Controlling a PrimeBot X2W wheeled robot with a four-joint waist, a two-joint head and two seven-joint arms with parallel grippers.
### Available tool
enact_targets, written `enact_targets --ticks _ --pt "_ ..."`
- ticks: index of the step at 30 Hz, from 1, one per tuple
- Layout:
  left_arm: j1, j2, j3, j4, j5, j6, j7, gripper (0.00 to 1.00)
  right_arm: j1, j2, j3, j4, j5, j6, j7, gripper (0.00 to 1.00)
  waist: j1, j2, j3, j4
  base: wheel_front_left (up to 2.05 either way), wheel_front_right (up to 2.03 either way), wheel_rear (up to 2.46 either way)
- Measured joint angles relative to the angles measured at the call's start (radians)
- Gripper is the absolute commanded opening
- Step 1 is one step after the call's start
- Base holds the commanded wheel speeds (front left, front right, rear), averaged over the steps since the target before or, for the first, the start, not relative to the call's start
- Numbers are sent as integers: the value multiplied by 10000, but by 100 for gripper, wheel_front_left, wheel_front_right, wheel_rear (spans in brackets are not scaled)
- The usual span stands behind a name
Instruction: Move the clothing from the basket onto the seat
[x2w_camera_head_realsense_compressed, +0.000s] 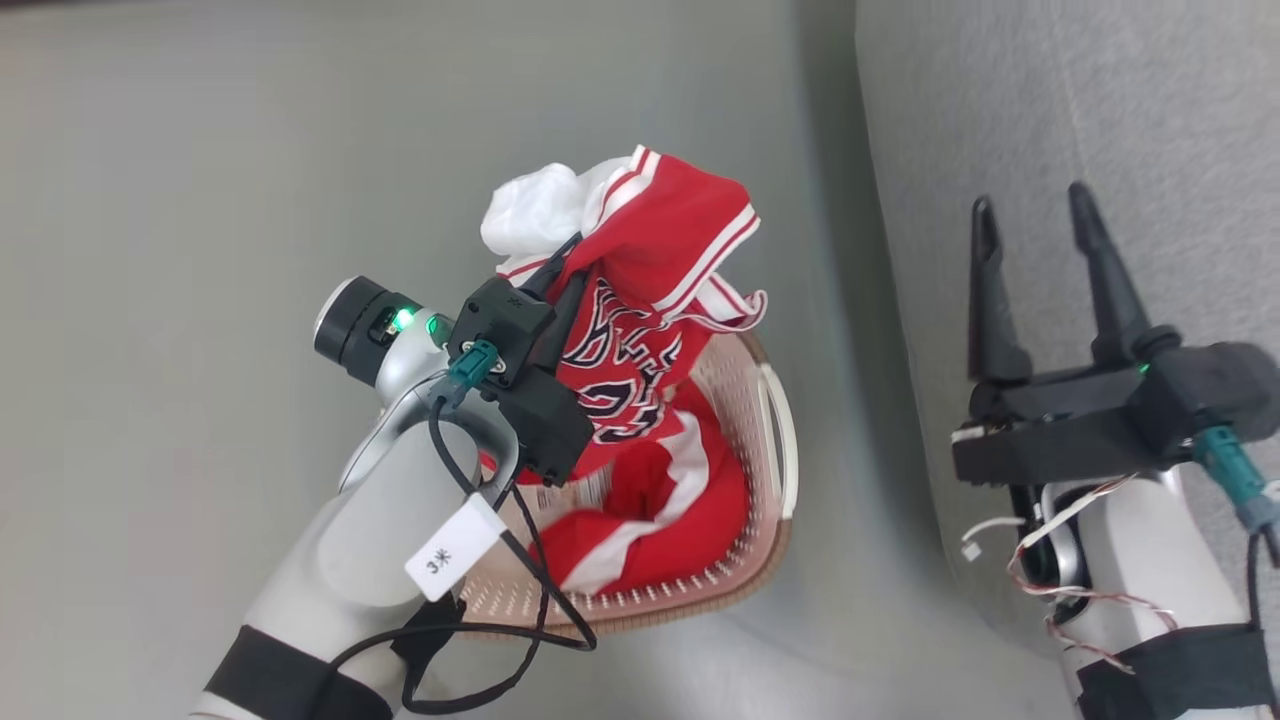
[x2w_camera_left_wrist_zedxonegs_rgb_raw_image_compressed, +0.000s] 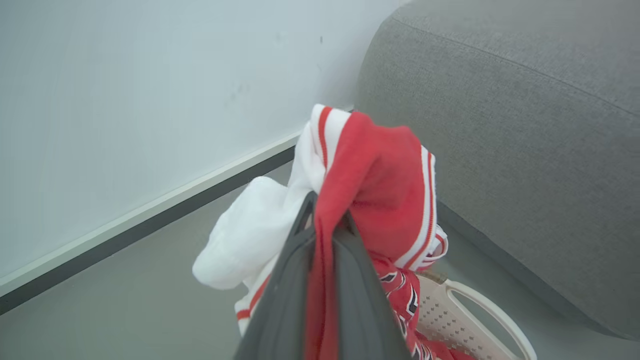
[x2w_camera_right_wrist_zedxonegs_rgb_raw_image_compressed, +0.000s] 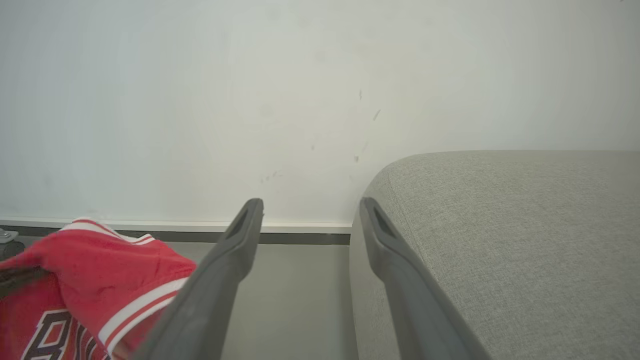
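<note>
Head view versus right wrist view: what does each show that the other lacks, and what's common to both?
Head view, not right wrist view: the basket, a red-and-white piece in it, a white cloth, and a clear look at the left gripper, jaws shut on the jersey. Right wrist view, not head view: the wall and skirting. Both: the jersey, the grey seat, the floor, the right gripper with jaws open.

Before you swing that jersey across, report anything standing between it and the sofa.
Nothing visible does. The jersey, pinched between the fingers of the left gripper, hangs over the basket; bare floor separates it from the grey sofa. The right gripper stands open over the sofa's edge, nearer the robot.
</note>
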Motion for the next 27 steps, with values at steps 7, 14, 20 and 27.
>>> enact_targets --ticks 7,14,20,27 --pt "-5 -6 61 -228 -150 -88 0 0 276 75 253 732 54 274 2 100 0 0 -1066 131 0 0 0" --pt "-31 -21 -107 -468 -688 -161 0 0 461 92 546 1340 75 621 2 100 0 0 -2129 166 0 0 0" --pt "-232 -31 -418 -476 -1200 -161 0 0 584 134 1141 2010 61 936 4 100 0 -1 -3036 183 0 0 0" --pt "-297 -36 -895 -199 -1870 -138 4 0 599 190 1948 2786 58 1220 4 100 0 0 -4088 173 0 0 0"
